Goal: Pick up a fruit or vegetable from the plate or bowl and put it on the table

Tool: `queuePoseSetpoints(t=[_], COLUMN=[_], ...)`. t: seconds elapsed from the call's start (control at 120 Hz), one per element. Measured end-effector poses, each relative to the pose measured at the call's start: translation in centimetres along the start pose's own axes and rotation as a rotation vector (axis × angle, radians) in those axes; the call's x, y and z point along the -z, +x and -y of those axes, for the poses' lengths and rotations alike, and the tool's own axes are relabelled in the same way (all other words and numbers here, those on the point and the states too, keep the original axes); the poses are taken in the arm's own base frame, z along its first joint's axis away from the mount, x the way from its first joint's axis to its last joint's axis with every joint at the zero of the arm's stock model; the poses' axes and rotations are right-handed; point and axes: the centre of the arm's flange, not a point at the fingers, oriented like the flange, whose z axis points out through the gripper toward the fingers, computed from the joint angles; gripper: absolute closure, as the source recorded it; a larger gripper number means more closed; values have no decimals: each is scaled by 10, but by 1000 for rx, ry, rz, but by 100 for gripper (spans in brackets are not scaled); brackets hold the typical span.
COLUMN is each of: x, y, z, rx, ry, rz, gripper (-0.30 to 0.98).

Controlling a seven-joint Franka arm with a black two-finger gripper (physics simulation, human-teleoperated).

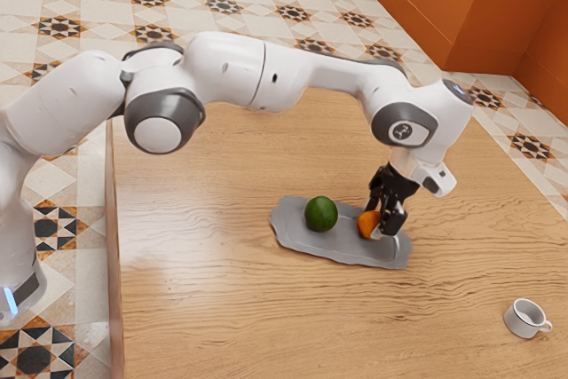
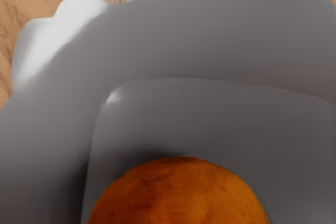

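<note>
Emblem (image 1: 402, 132), one, round, on my arm (image 1: 293, 75), too small to read. Orange (image 1: 366, 225), one, on the grey plate (image 1: 344, 249), directly under my pincer (image 1: 384, 227); whether that is clamped or apart, I cannot tell. Arm: arched over the table (image 1: 222, 308), hand pointing down. Green fruit (image 1: 321, 214), one, same plate, beside the orange.

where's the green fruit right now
In the exterior view, the green fruit sits on the gray tray, toward the exterior view's left end, with the orange fruit next along toward the right.
</note>
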Motion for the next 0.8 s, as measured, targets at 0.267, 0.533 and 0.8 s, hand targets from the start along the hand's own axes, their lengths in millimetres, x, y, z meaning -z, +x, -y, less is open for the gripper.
queuePoseSetpoints(t=[0.267,0.533,0.8], x=[23,95,107], y=[-7,-27,-31], z=[-3,31,87], rx=[-1,49,127], ry=[9,32,38], rz=[-32,-151,-185], gripper=[40,42,42])
